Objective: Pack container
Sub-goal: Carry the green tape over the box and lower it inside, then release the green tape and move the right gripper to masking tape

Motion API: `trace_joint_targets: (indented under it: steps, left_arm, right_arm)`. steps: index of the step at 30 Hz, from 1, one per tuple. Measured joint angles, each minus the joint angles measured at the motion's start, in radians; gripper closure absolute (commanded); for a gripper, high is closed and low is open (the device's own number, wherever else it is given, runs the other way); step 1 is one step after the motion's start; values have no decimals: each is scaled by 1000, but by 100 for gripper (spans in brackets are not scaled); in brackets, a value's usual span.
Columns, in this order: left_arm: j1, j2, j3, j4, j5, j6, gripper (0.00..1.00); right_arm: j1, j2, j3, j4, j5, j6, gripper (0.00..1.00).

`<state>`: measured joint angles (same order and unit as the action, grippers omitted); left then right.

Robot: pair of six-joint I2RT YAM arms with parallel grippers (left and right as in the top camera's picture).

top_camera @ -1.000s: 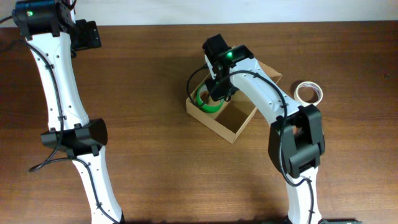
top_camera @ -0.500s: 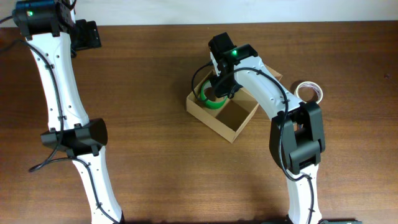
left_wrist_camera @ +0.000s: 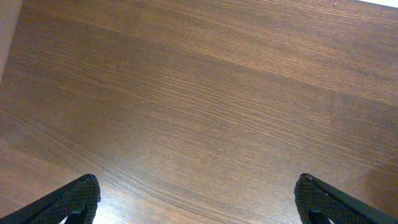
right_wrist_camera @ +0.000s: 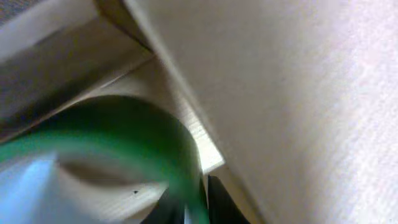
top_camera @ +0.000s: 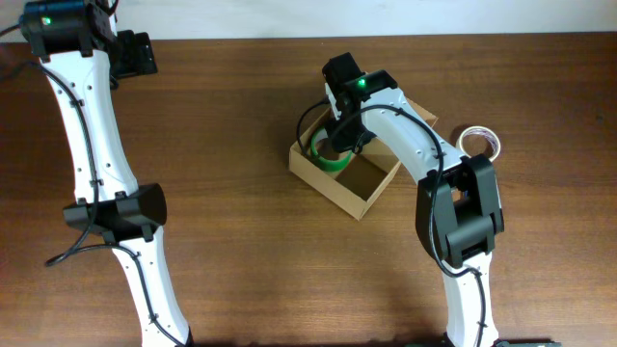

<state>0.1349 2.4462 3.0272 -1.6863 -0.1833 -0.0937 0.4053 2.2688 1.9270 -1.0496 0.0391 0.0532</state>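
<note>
Right gripper [right_wrist_camera: 189,208] is letting go of the wall of a green tape roll [top_camera: 324,157] inside the open cardboard container [top_camera: 369,177].

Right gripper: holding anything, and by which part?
The right gripper is letting go of the green tape roll's wall, apparently one finger inside the ring and one outside, low in the container.

Dark brown wood-grain table [top_camera: 241,251]
</note>
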Motion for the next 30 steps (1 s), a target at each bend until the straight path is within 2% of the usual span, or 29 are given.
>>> trace_joint_targets:
  steps: [9, 13, 17, 24, 27, 30]
  left_arm:
    - [0, 0, 0, 0, 0, 0, 0]
    - [0, 0, 0, 0, 0, 0, 0]
    - [0, 0, 0, 0, 0, 0, 0]
    - [0, 0, 0, 0, 0, 0, 0]
    - [0, 0, 0, 0, 0, 0, 0]
    - [0, 0, 0, 0, 0, 0, 0]
  right_arm:
    - [0, 0, 13, -48, -3, -3, 83]
    - [0, 0, 75, -87, -3, -8, 82]
    - [3, -10, 241, -200, 15, -10, 78]
    - [20, -94, 600, -389, 167, -34, 72]
    - [19, -182, 632, -409, 224, -35, 71]
    - [-1, -286, 589, -402, 263, -37, 67]
